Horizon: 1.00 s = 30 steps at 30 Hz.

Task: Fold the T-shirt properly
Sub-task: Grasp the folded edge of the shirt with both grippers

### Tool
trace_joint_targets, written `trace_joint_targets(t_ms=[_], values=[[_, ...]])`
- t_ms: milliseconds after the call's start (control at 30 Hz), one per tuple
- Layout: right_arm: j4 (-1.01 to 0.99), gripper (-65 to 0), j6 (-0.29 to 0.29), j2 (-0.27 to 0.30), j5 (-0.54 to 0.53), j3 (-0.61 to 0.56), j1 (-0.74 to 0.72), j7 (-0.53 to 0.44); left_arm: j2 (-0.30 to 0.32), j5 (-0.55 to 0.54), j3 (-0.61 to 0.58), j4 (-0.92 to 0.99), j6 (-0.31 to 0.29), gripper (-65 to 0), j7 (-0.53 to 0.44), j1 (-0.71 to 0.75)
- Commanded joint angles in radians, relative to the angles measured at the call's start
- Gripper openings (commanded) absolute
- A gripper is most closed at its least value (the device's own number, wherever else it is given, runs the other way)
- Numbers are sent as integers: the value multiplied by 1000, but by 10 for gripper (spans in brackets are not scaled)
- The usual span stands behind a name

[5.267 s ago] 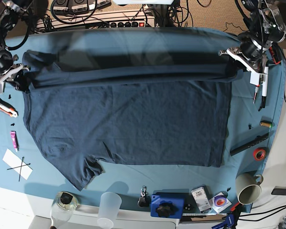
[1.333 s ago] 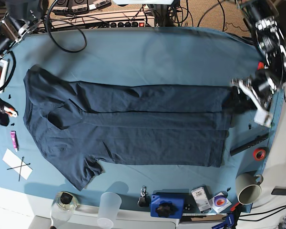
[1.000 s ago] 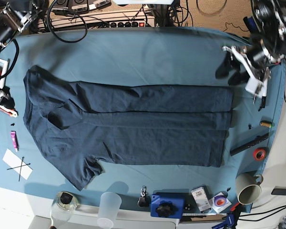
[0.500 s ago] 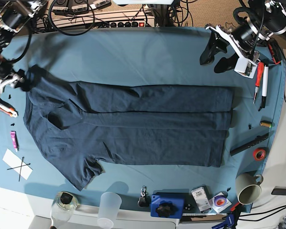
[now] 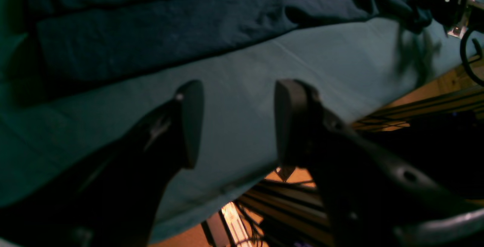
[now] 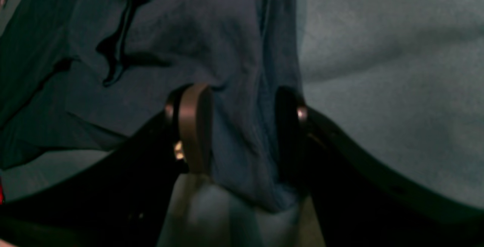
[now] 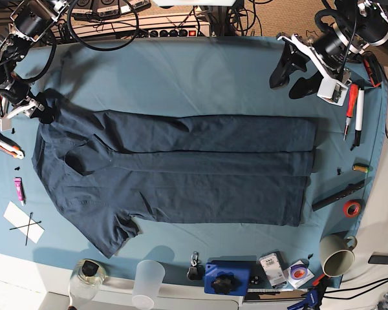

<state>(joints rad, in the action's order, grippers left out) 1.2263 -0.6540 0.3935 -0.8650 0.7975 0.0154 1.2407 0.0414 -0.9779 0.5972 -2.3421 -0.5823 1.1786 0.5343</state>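
The T-shirt (image 7: 174, 171) lay flat across the middle of the teal table cloth (image 7: 181, 71), its far long side already folded inward as a band, the near sleeve (image 7: 113, 236) projecting toward 7 o'clock; the collar end pointed to 9 o'clock. That layout suited lengthwise folding, with the near side not yet turned in.

The right gripper (image 6: 242, 133) sat at the garment's 10 o'clock corner, jaws wide and straddling a bunched ridge of navy fabric at the far sleeve (image 7: 48, 103). Cloth filled the gap between the pads, but no pinch was evident; whether the pads pressed it could not be told from the dim wrist view. The position suggested the sleeve was the part in hand.

The left gripper (image 5: 234, 124) hung above bare cloth at 1 o'clock, jaws wide and empty, well apart from the hem (image 7: 310, 155), evidently kept clear.

The table edge carried clutter: a mug (image 7: 338, 254) and red tape roll (image 7: 352, 208) at 4 o'clock, a clear cup (image 7: 149, 279) at 6, a taped cross (image 7: 24, 223) at 8. Power strips and cables (image 7: 149, 26) ran along the far edge at 12.
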Motion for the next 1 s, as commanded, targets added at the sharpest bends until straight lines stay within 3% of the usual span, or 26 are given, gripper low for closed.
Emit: trace_joint_targets(t_ms=[0, 267, 400, 600, 700, 800, 900, 967], values=[[15, -375, 0, 13, -6, 2, -10, -1, 3, -24, 3, -14, -6, -345, -36, 3], [15, -376, 16, -15, 28, 2, -10, -27, 3, -18, 3, -14, -6, -345, -53, 0], [15, -490, 17, -23, 38, -9, -10, -30, 3, -18, 3, -14, -6, -345, -53, 0], [15, -650, 23, -22, 142, -102, -10, -42, 3, -18, 3, -14, -6, -345, -63, 0], [16, -650, 24, -22, 142, -117, -10, -49, 3, -17, 3, -14, -6, -346, -95, 0], [16, -650, 24, -22, 144, -104, -10, -68, 3, 27, 2, -14, -2, -441, -153, -5], [16, -650, 24, -22, 144, -77, -10, -73, 3, 120, 1, -14, 104, -606, -263, -6], [16, -650, 23, -22, 144, -57, -10, -74, 3, 175, 1, -14, 154, -650, -330, -15]])
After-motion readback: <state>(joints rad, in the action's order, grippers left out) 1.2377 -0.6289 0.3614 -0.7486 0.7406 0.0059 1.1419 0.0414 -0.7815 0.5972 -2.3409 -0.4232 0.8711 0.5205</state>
